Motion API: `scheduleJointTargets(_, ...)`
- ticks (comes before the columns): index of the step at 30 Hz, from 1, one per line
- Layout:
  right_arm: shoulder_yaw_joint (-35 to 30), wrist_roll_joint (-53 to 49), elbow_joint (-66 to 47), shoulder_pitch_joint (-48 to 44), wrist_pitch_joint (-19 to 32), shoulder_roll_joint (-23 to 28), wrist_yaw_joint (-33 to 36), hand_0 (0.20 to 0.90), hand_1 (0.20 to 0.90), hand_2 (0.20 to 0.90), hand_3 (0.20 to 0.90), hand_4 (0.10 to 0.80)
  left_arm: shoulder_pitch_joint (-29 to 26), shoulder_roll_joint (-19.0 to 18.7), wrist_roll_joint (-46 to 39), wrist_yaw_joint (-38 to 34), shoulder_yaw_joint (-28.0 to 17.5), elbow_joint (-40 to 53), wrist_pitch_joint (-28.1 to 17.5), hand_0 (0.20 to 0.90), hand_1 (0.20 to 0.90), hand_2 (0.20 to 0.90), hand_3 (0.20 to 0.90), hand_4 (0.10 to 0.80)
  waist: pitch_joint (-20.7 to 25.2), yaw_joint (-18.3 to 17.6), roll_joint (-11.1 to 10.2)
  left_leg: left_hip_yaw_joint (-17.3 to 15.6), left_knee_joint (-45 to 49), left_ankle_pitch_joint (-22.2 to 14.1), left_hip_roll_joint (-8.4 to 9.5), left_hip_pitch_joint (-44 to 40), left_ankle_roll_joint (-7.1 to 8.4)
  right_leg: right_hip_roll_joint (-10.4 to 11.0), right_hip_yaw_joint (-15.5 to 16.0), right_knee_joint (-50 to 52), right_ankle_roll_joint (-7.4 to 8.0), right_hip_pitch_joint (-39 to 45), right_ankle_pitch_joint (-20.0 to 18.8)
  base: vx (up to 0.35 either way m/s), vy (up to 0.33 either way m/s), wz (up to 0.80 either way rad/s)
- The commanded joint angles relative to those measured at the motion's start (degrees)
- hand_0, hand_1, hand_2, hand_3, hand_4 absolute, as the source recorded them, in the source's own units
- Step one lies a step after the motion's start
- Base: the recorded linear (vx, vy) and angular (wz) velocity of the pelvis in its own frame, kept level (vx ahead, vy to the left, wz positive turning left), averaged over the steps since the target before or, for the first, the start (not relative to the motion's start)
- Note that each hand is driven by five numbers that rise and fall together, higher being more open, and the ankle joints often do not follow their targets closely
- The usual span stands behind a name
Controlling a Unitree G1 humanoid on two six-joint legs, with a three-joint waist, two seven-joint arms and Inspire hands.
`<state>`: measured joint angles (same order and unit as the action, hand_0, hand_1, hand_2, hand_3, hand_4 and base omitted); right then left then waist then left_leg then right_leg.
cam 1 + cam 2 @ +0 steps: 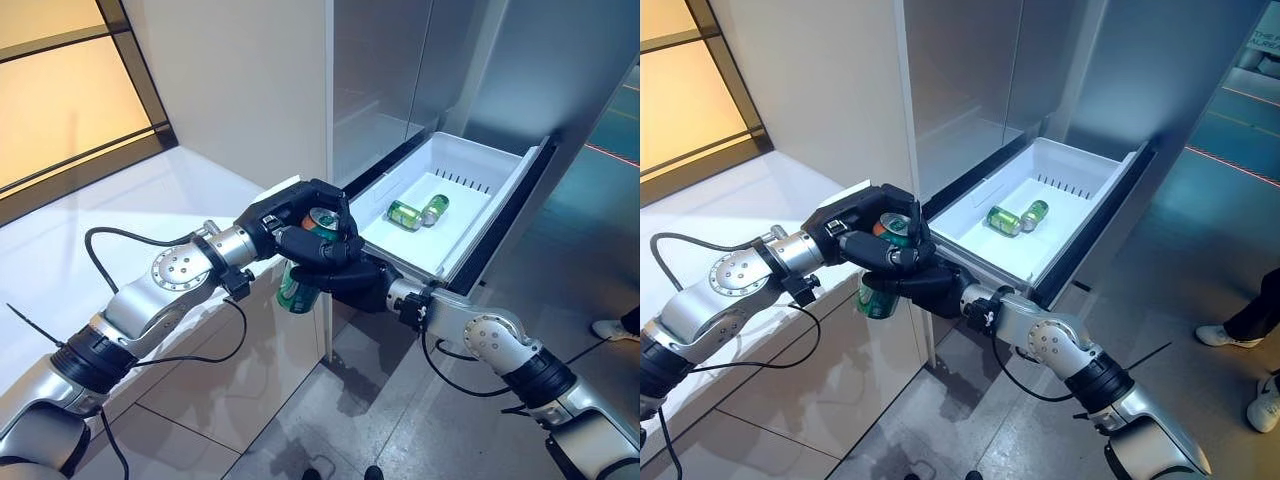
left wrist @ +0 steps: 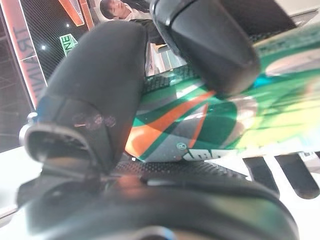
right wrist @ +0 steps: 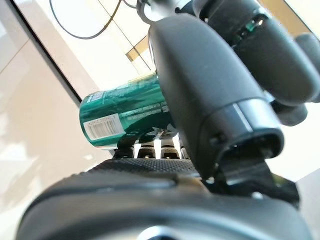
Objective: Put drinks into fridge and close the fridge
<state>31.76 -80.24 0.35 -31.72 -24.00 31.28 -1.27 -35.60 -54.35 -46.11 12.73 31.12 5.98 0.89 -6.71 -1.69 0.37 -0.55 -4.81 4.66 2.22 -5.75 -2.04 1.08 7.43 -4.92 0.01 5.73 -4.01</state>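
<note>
A green drink can (image 1: 296,292) hangs upright in the air beside the white counter's corner, held by my left hand only. My left hand (image 1: 283,216) comes from the counter side and is curled over the can's upper part and rim. From the fridge side, my right hand (image 1: 345,275) holds its fingers open at the can's middle. The left wrist view shows the can (image 2: 210,115) pinned between thumb and fingers. The can's barcode end (image 3: 125,117) pokes out past the thumb in the right wrist view. The fridge's white drawer (image 1: 500,200) stands pulled out, with two green cans (image 1: 405,215) lying inside.
The white counter (image 1: 150,200) runs along the left, its corner just behind the hands. The steel fridge door (image 1: 400,70) rises above the open drawer. A person's shoes (image 1: 1220,335) stand on the grey floor at the far right.
</note>
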Motion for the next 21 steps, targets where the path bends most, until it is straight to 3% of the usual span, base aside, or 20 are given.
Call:
scheduleJointTargets(1, 3.7, -15.8, -5.1, -6.0, 2.5, -15.5, -3.9, 0.9, 0.9, 0.9, 0.9, 0.8, -21.9, 11.2, -9.2, -3.8, -1.2, -0.4, -11.6, 0.3, 0.3, 0.3, 0.2, 0.1, 6.3, 1.1, -0.2, -0.3, -0.2, -9.2, 2.58, -3.7, -1.46, -2.9, -0.6, -0.1, -0.19, 4.6, 7.8, 0.0, 0.0, 0.0)
scheduleJointTargets(6, 5.0, -13.3, -4.4, -6.8, 4.6, -17.7, -3.1, 0.9, 0.9, 0.9, 0.9, 0.8, -22.9, 13.1, -9.1, -3.9, -0.1, -1.1, -10.4, 0.3, 0.3, 0.3, 0.2, 0.1, 6.3, 1.1, -0.2, -0.1, -0.2, -9.2, 2.68, -3.9, -1.59, -2.9, -0.8, -0.1, -0.05, 4.6, 7.6, 0.0, 0.0, 0.0)
scheduleJointTargets(9, 5.5, -2.3, -4.5, -8.2, 7.4, -17.1, -1.4, 0.9, 0.9, 0.9, 0.9, 0.8, -23.1, 13.9, -8.9, -4.3, 0.3, -1.0, -9.6, 0.3, 0.3, 0.3, 0.2, 0.1, 6.4, 1.0, -0.2, 0.1, -0.2, -9.1, 2.8, -3.9, -1.68, -2.9, -1.2, -0.1, -0.07, 4.5, 7.6, 0.0, 0.0, 0.0)
scheduleJointTargets(14, 5.6, 17.7, -7.4, -12.0, 8.0, -11.6, -2.0, 0.9, 0.9, 0.9, 0.9, 0.8, -22.4, 13.5, -8.2, -4.7, -0.1, 0.3, -8.4, 0.3, 0.3, 0.3, 0.2, 0.1, 6.5, 0.5, -0.2, 0.0, -0.2, -9.0, 2.85, -3.7, -1.79, -3.0, -2.1, -0.1, -0.2, 4.3, 7.3, 0.003, 0.002, -0.01)
scheduleJointTargets(21, 4.6, 20.6, -9.5, -12.5, 6.9, -8.3, -2.5, 0.9, 0.9, 0.9, 0.9, 0.8, -19.5, 13.4, -6.4, -4.5, -1.8, 1.9, -8.0, 0.3, 0.3, 0.3, 0.2, 0.1, 6.2, 0.3, -0.3, 0.0, -0.2, -9.3, 2.94, -4.1, -2.07, -3.1, -2.5, -0.1, -0.32, 4.6, 7.3, 0.008, 0.005, -0.03)
